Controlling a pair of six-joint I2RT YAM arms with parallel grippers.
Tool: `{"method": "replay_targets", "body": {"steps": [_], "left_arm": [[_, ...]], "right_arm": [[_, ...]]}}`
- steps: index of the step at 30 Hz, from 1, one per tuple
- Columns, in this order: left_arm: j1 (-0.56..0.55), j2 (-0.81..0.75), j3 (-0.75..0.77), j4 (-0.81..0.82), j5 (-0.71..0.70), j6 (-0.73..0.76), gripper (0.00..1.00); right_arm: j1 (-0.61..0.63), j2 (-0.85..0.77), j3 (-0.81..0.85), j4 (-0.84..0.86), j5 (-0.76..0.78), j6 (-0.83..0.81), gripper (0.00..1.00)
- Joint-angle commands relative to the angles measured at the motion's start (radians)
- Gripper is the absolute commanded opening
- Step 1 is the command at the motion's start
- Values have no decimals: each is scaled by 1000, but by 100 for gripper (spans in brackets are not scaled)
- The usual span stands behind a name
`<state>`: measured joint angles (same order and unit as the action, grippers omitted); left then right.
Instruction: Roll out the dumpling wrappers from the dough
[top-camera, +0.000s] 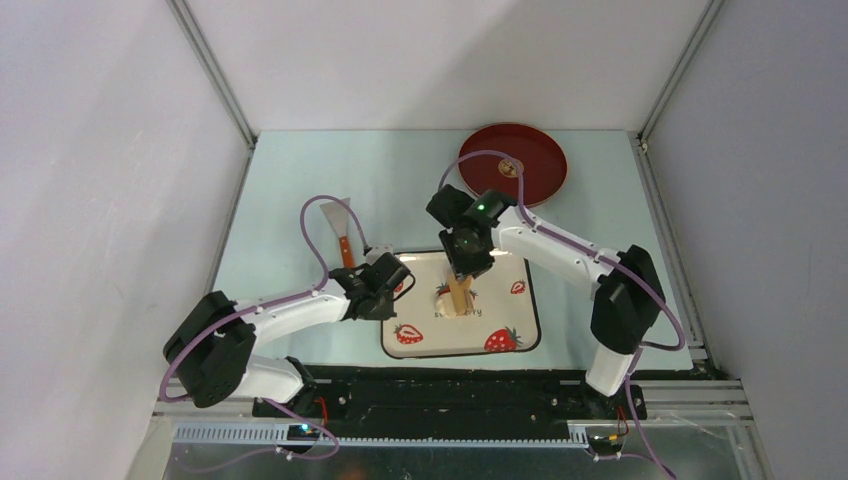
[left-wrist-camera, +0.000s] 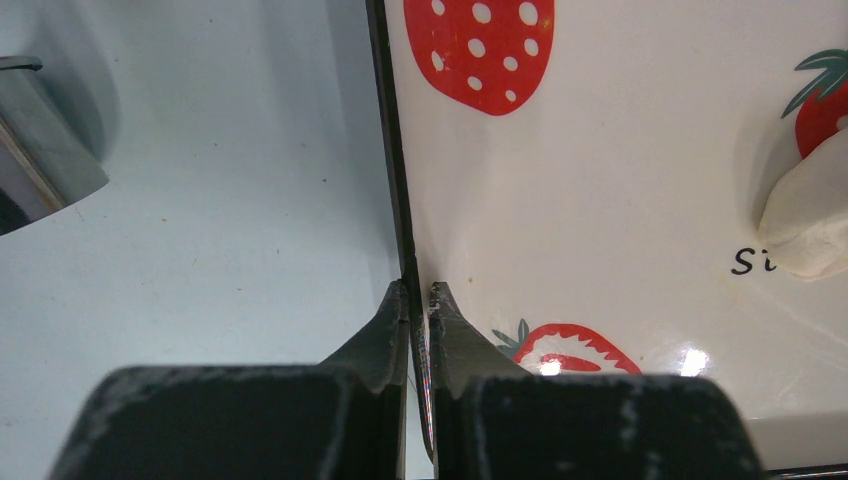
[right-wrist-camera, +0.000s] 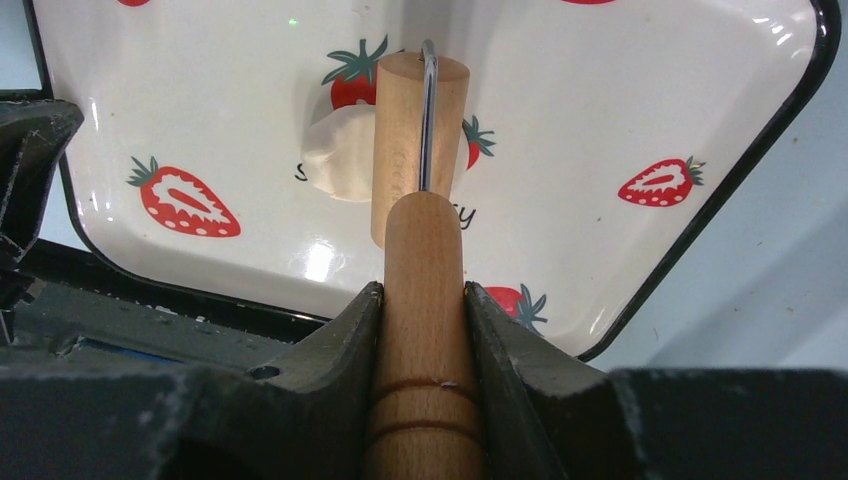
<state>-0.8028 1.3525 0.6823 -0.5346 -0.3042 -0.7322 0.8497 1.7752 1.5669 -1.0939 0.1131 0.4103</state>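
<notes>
The dough (top-camera: 442, 304) is a small cream-white lump in the middle of the strawberry-patterned plate (top-camera: 505, 310). My right gripper (top-camera: 463, 266) is shut on the handle of the tan wooden roller (top-camera: 460, 293). In the right wrist view the roller's barrel (right-wrist-camera: 400, 130) rests against the right side of the dough (right-wrist-camera: 340, 160), with my gripper (right-wrist-camera: 423, 292) in front of it. My left gripper (top-camera: 393, 283) is shut on the plate's left rim; its tips (left-wrist-camera: 420, 292) pinch the dark edge, with the dough (left-wrist-camera: 812, 215) far to the right. No dumpling wrappers are in view.
A round red tray (top-camera: 535, 150) lies at the back right. A scraper with an orange handle (top-camera: 340, 228) lies on the table left of the plate, and its steel blade (left-wrist-camera: 45, 165) is out of the left wrist view. Grey walls enclose the table.
</notes>
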Motion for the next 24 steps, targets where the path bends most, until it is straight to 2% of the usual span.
{"method": "replay_targets", "body": {"steps": [1, 24], "left_arm": [[-4, 45, -53, -105, -13, 34, 2], [-2, 60, -67, -106, -24, 24, 2]], "right_arm": [[-45, -13, -75, -4, 65, -16, 0], [-163, -124, -270, 28, 59, -53, 0]]}}
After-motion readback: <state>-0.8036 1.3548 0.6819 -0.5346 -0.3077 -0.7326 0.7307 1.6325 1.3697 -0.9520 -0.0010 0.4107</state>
